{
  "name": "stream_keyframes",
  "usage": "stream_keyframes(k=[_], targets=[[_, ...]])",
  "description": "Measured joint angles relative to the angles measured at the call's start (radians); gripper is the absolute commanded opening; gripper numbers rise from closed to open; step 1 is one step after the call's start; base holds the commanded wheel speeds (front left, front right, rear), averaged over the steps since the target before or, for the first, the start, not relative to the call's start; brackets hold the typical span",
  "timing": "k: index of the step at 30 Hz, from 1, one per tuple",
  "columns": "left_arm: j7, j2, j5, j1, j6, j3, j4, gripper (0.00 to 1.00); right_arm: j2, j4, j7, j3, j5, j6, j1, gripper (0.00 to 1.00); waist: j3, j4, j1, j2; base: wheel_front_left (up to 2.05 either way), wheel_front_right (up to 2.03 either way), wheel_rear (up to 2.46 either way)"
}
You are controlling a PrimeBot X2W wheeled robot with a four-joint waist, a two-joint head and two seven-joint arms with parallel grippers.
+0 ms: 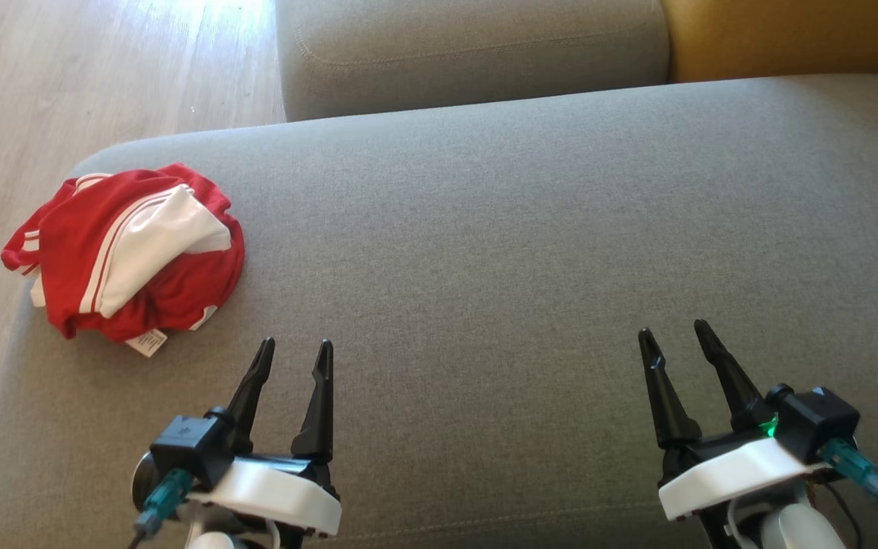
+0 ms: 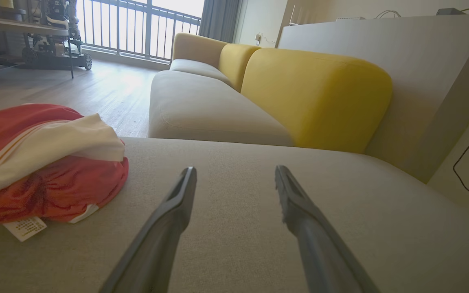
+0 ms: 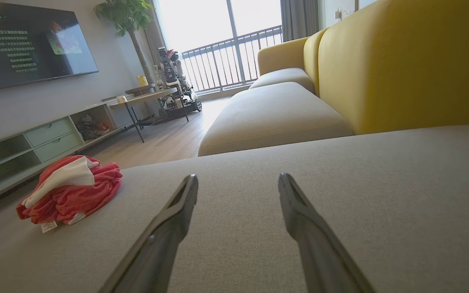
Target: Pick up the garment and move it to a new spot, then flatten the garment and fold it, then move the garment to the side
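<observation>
Where the head camera looks down on the grey sofa seat (image 1: 523, 252), the garment (image 1: 130, 252), a red and white piece bunched into a loose heap, lies at the seat's far left corner, close to the rounded edge, with a small white label (image 1: 148, 343) poking out on its near side. The left gripper (image 1: 296, 345) sits at the lower left, near the heap but apart from it, its fingers spread with nothing between them. The right gripper (image 1: 673, 329) sits at the lower right, well apart from the garment, likewise spread and empty. Beyond the seat are a second grey cushion (image 1: 469, 53), a yellow backrest (image 1: 782, 38) and a wooden floor (image 1: 65, 76). From the left wrist, the two dark fingers (image 2: 169, 224) stand apart over bare fabric, and the heap sits to their left, a white fold on top of red cloth, the label at its base. From the right wrist, the fingers (image 3: 307, 228) are parted too, the garment lies off to the left near the seat's edge, and a television (image 3: 35, 40) hangs above a low cabinet (image 3: 51, 140).
</observation>
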Motion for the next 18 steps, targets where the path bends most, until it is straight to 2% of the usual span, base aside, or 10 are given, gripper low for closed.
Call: stream_keyframes(k=[9, 18], targets=[[-0.026, 0.002, 0.125, 0.0, 0.043, -0.017, -0.013, 1.0, 0.0, -0.006, -0.03, 0.002, -0.103, 0.0, 0.0, 1.0, 0.007, 0.001, 0.0, 0.0, 0.0, 0.0, 0.0], [-0.026, 0.002, 0.13, 0.0, 0.066, -0.01, 0.004, 1.0, -0.001, 0.012, -0.031, -0.015, -0.123, 0.0, 0.0, 1.0, 0.005, -0.003, 0.0, 0.0, 0.0, 0.0, 0.0]])
